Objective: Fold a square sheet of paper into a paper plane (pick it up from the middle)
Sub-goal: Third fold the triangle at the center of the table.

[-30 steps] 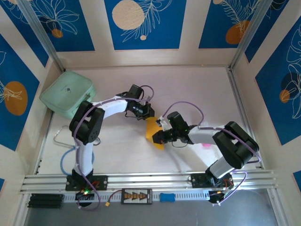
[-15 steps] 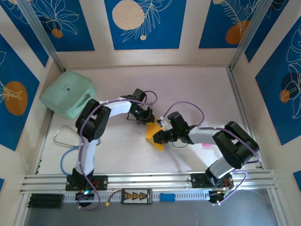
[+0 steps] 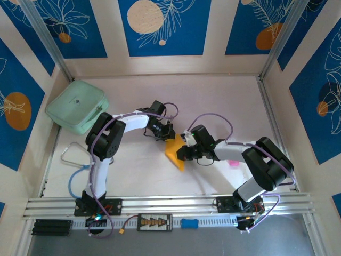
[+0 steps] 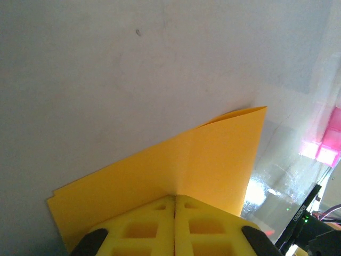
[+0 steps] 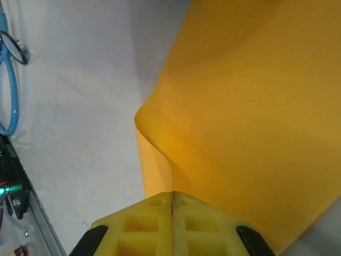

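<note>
The square sheet of paper (image 3: 175, 154) is orange-yellow, part folded, and held off the white table between both arms near the middle. My left gripper (image 3: 167, 135) is shut on its far upper edge. In the left wrist view the yellow fingertips (image 4: 160, 213) meet on the sheet (image 4: 213, 154) where a crease runs up from them. My right gripper (image 3: 183, 152) is shut on the sheet's right side. In the right wrist view the paper (image 5: 256, 106) curls in a loop down into the closed fingertips (image 5: 154, 213).
A mint-green case (image 3: 76, 111) lies at the far left by the wall. A blue cable loop (image 3: 73, 184) and a metal ring sit near the left arm's base; the blue loop (image 5: 7, 101) also shows from the right wrist. A small pink object (image 3: 233, 164) lies by the right arm.
The left arm has lowered and its gripper has settled onto the sheet's far edge. The right gripper has shifted slightly right, and the sheet now looks narrower.
</note>
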`<state>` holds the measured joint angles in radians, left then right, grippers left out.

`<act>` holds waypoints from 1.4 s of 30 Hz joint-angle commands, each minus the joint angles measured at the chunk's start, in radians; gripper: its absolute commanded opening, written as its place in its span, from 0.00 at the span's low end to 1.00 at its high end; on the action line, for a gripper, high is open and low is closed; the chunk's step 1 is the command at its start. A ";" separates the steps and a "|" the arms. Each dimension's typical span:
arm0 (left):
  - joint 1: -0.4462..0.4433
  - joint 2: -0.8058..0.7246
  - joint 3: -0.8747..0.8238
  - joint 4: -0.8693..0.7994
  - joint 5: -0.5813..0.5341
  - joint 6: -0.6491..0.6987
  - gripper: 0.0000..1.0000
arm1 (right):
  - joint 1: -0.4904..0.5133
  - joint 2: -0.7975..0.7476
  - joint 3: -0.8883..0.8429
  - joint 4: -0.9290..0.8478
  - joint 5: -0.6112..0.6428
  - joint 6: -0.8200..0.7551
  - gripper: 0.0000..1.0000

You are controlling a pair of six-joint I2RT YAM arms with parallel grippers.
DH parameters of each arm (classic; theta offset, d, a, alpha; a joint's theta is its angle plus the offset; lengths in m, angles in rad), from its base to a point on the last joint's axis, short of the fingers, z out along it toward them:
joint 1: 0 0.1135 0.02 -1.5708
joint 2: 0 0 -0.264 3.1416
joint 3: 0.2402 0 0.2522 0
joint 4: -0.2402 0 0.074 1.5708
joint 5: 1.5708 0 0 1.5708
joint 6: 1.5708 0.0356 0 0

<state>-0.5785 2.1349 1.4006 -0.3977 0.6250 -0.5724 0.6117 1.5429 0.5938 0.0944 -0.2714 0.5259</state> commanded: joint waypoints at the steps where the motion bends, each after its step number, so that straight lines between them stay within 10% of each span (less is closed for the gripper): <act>1: -0.014 0.019 -0.035 -0.054 -0.073 0.018 0.09 | -0.007 -0.012 0.035 -0.062 0.033 -0.035 0.00; 42: -0.013 0.016 -0.028 -0.059 -0.067 0.011 0.09 | -0.010 0.010 0.061 -0.122 0.128 -0.044 0.00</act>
<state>-0.5785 2.1349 1.4006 -0.3977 0.6254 -0.5728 0.6071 1.5429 0.6399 -0.0120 -0.1555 0.4801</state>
